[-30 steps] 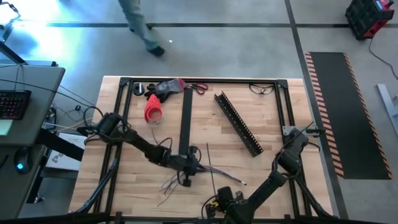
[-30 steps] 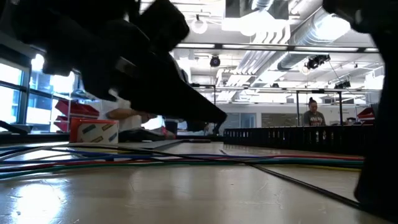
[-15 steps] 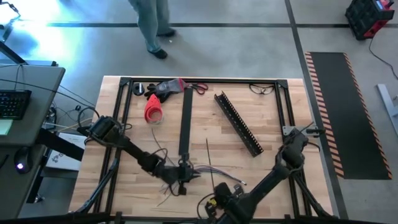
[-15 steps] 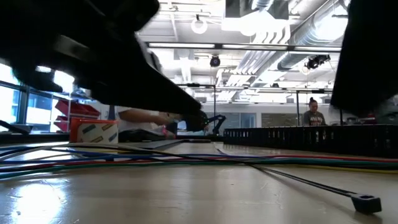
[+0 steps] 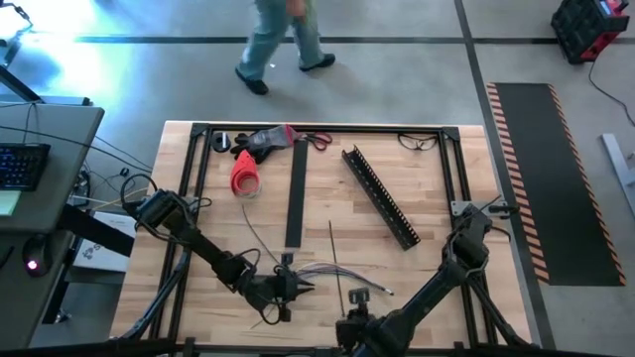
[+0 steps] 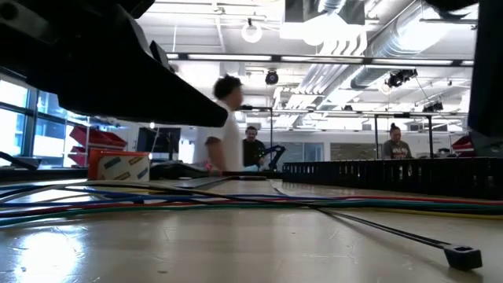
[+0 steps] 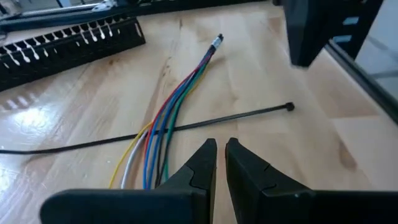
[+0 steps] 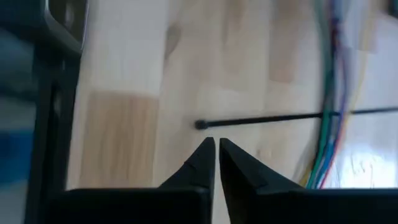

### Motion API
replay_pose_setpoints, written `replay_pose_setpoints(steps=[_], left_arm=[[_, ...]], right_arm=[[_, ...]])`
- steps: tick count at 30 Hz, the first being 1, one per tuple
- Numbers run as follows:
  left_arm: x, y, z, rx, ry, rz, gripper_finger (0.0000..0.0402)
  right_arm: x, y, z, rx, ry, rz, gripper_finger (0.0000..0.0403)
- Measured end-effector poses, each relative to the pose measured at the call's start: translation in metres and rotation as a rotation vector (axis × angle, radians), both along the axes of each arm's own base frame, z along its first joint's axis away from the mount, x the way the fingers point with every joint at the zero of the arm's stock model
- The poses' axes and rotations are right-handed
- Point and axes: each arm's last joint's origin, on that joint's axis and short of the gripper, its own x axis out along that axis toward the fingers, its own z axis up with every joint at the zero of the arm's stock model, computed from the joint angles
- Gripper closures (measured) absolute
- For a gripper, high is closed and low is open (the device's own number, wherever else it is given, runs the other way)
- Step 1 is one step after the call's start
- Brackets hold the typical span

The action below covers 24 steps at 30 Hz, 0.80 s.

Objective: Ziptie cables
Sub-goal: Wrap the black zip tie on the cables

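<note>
Pale wood table (image 5: 417,288), seen from above. The left gripper (image 5: 288,288) sits low near the front edge, fingers drawn together, right at the near end of the cables (image 5: 327,270). The cables fan rightward from there across the boards. A thin black zip tie (image 5: 333,260) lies under them, running front to back. The right gripper (image 5: 352,322) is at the very front edge, just beside the zip tie's head, fingers narrow too. Farther back lie a long black slotted channel (image 5: 380,196), a flat black strip (image 5: 295,193), a red cone (image 5: 244,175), scissors (image 5: 317,140) and safety glasses (image 5: 418,141). A person (image 5: 283,40) walks on the floor beyond the table.

Table-height view: the cables (image 6: 236,203) run flat across the boards as coloured lines. The zip tie (image 6: 377,229) slants toward the camera, its head at the near right. Dark arm bulk fills the upper left. People stand in the room behind.

Left wrist view: the left gripper (image 7: 221,149) has its tips almost touching, holding nothing. The cables (image 7: 171,118) lie just ahead, red, blue, green, yellow and white, and the zip tie (image 7: 186,127) passes under them. The slotted channel (image 7: 68,46) lies beyond.

Right wrist view: the right gripper (image 8: 216,148) shows a hairline gap and nothing gripped. The zip tie's (image 8: 273,118) head lies just ahead of the tips. The cables (image 8: 329,118) cross it at the far side.
</note>
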Motion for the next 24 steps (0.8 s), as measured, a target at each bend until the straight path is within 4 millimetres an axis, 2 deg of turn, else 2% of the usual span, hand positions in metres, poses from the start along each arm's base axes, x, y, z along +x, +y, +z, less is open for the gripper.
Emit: replay_pose_setpoints(steps=[4,8,12,15,19,24], left_arm=[[-0.001,-0.002,0.000,-0.020,-0.004,0.001,0.0383],[-0.001,-0.002,0.001,-0.035,-0.005,0.001,0.0383],[-0.001,-0.002,0.000,-0.043,-0.001,0.005,0.0383],[-0.001,-0.002,0.000,-0.056,-0.003,0.009,0.0383],[-0.001,-0.002,0.000,-0.060,0.000,0.004,0.0383],[-0.001,-0.002,0.001,-0.062,-0.003,0.005,0.0383]], right_arm=[[0.008,-0.005,-0.006,-0.045,0.065,0.173,0.0337],[0.004,0.001,-0.010,-0.125,0.088,0.433,0.0268],[0.000,-0.002,-0.031,-0.215,0.115,0.579,0.0217],[-0.002,-0.005,-0.041,-0.248,0.093,0.604,0.0208],[-0.002,-0.014,-0.051,-0.265,0.106,0.595,0.0219],[0.004,-0.026,-0.059,-0.412,0.128,0.674,0.0239]])
